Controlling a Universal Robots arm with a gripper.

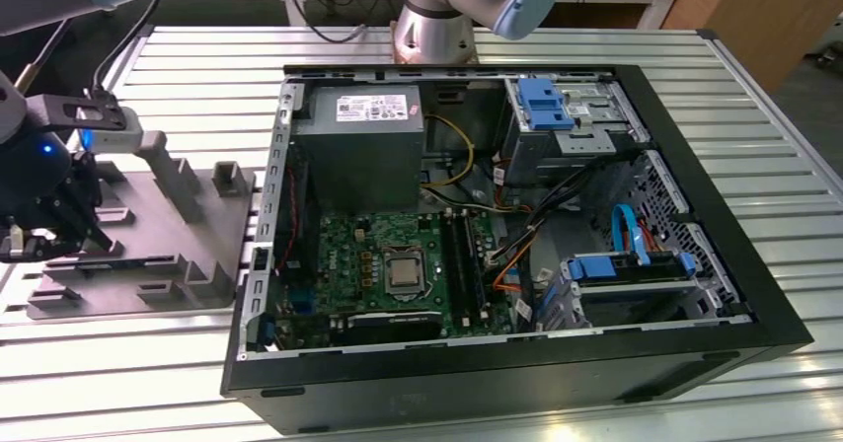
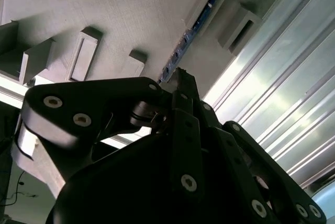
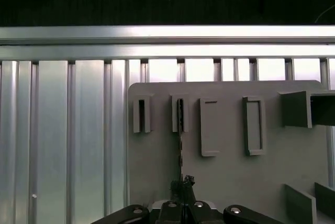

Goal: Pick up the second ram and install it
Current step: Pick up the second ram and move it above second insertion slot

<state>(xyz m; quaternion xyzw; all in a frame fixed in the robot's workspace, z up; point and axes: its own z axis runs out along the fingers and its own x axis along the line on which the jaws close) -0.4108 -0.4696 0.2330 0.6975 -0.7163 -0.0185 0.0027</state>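
Note:
The second ram (image 3: 180, 145) is a thin dark stick standing on edge in a slot of the grey fixture tray (image 3: 225, 177). In the second wrist view the second ram (image 2: 184, 38) shows as a bluish edge with chips between two grey blocks. My gripper (image 3: 183, 182) is down at the stick's near part, its fingertips (image 2: 183, 80) drawn together at the thin edge. In the exterior view my gripper (image 1: 39, 237) hangs low over the tray (image 1: 197, 220) at the exterior view's left. The stick still sits in its slot.
An open computer case (image 1: 507, 363) lies at the middle of the slatted metal table (image 1: 777, 146), with the green motherboard (image 1: 395, 255) and its black slot rails (image 1: 464, 255) inside. Upright grey blocks (image 1: 178, 171) rise from the tray. The arm's base (image 1: 435, 28) stands behind the case.

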